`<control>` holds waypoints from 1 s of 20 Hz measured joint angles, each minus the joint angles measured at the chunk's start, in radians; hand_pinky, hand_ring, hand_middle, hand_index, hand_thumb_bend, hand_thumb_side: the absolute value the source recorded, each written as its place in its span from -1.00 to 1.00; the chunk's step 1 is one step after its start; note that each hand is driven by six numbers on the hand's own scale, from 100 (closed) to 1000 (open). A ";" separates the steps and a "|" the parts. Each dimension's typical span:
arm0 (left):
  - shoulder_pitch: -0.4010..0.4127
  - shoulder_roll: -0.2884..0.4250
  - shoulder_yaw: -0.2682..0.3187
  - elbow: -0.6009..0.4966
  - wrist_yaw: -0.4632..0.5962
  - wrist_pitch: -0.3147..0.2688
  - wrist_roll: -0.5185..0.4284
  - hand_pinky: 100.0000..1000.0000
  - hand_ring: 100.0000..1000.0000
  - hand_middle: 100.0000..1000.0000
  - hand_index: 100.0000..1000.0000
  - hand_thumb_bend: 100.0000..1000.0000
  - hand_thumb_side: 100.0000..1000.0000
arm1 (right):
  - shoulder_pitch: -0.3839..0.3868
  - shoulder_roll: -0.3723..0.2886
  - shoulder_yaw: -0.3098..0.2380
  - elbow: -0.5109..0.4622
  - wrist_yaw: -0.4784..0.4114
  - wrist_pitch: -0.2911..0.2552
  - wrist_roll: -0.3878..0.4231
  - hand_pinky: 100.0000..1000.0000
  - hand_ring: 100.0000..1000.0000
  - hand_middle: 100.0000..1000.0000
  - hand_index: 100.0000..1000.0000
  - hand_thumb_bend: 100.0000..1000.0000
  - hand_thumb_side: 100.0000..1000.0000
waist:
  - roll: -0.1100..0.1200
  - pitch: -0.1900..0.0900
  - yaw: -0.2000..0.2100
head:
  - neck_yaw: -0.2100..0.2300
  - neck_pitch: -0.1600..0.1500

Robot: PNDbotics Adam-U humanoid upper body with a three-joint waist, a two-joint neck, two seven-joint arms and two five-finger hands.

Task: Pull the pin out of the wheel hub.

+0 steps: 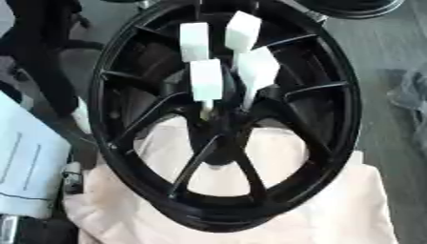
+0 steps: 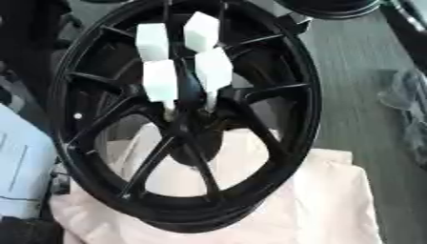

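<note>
A black spoked wheel hub (image 1: 330,119) stands tilted, its lower rim resting on a pale pink cloth (image 1: 350,209). Several white pins with blocky heads stick out of the hub's centre. One head is at the upper left (image 1: 194,40) and one at the upper right (image 1: 243,31). A lower left pin (image 1: 206,78) and a lower right pin (image 1: 259,69) narrow into thin stems that enter the centre holes. Neither of my hands shows in either view.
A white box-like object (image 1: 21,162) lies at the left edge. A dark shape (image 1: 42,57) that I cannot identify fills the upper left. Another black rim (image 1: 350,7) sits at the top right. Crumpled clear plastic (image 1: 410,93) lies on the grey floor at the right.
</note>
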 measured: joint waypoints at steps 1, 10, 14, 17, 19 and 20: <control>0.004 0.000 0.002 0.000 0.000 0.000 0.002 0.28 0.33 0.32 0.52 -0.12 0.42 | -0.004 0.014 -0.007 0.004 0.030 -0.012 0.073 0.63 0.52 0.51 0.74 -0.42 -0.04 | 0.000 0.000 -0.003 | 0.002 0.000; 0.047 0.023 0.007 0.012 -0.009 0.002 0.011 0.28 0.33 0.32 0.52 -0.14 0.42 | -0.031 0.080 0.039 0.059 0.182 -0.021 0.284 0.65 0.59 0.58 0.78 -0.37 -0.08 | -0.007 -0.001 -0.031 | 0.021 0.000; 0.060 0.028 0.010 0.017 -0.013 0.001 0.014 0.28 0.33 0.32 0.52 -0.14 0.43 | -0.034 0.103 0.067 0.088 0.201 -0.011 0.285 0.62 0.52 0.54 0.77 -0.35 -0.11 | -0.006 -0.001 -0.036 | 0.023 0.000; 0.067 0.032 0.011 0.018 -0.016 0.000 0.017 0.28 0.33 0.32 0.52 -0.14 0.43 | -0.037 0.125 0.081 0.094 0.221 -0.009 0.286 0.59 0.47 0.52 0.76 -0.32 -0.16 | -0.005 -0.001 -0.036 | 0.025 0.000; 0.067 0.032 0.011 0.018 -0.017 0.001 0.018 0.28 0.33 0.32 0.52 -0.14 0.43 | -0.036 0.138 0.085 0.096 0.235 -0.008 0.284 0.58 0.45 0.51 0.76 -0.31 -0.18 | -0.004 -0.001 -0.036 | 0.025 0.000; 0.067 0.032 0.011 0.018 -0.017 0.001 0.018 0.28 0.33 0.32 0.52 -0.14 0.43 | -0.033 0.143 0.085 0.098 0.241 -0.008 0.282 0.57 0.43 0.50 0.76 -0.30 -0.20 | -0.004 -0.001 -0.036 | 0.025 0.000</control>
